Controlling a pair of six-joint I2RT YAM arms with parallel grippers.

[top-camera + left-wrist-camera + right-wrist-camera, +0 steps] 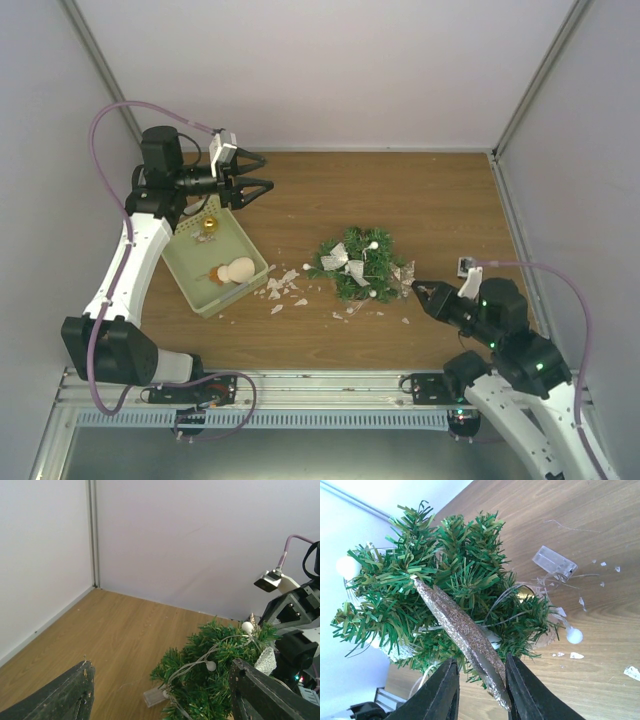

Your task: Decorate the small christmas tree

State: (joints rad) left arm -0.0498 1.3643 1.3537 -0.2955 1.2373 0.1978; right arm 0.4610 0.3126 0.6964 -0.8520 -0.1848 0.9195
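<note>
Top: my left gripper hangs wide open, empty, far left; the small christmas tree sits mid-table. Left wrist: tree ahead, right. Right wrist: my right gripper stands part open around a glitter ornament by the branches; a push could tip the tree

My left arm wears white shells between black joint blocks, and a lilac cable loops off behind my left gripper. Its fingers are black tapered wedges, scuffed pale along the edges. A small white camera box sits just behind them. My right arm matches. Green lights glow behind my right gripper, whose pads are glossy black.
</note>
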